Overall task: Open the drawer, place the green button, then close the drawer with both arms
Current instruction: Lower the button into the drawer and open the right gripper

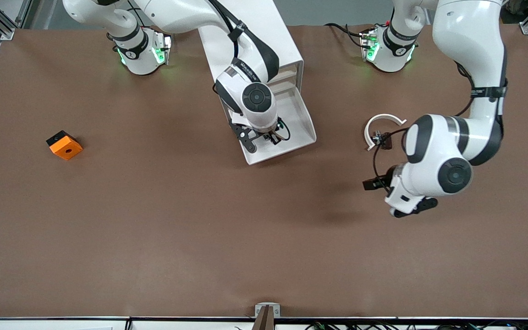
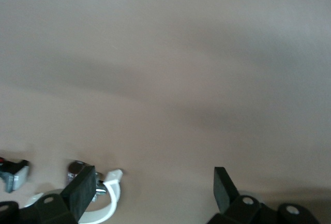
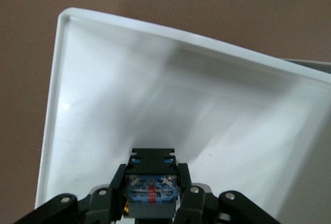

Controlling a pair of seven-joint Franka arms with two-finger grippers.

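The white cabinet [image 1: 287, 46] stands at the middle of the table's robot side, its drawer [image 1: 301, 132] pulled open toward the front camera. My right gripper [image 1: 264, 137] hangs over the drawer's front part, opening around the button [image 3: 151, 185]. The button's black body and blue base show between the fingers; its green cap is hidden. The drawer's white floor [image 3: 155, 100] fills the right wrist view below it. My left gripper [image 1: 380, 185] is open and empty over bare table toward the left arm's end. Its fingers [image 2: 80, 190] stand wide apart.
A white C-shaped ring [image 1: 374, 124] with a small metal part [image 1: 380, 137] lies beside the left gripper; the ring also shows in the left wrist view [image 2: 108, 200]. An orange block with a hole [image 1: 64, 145] lies toward the right arm's end.
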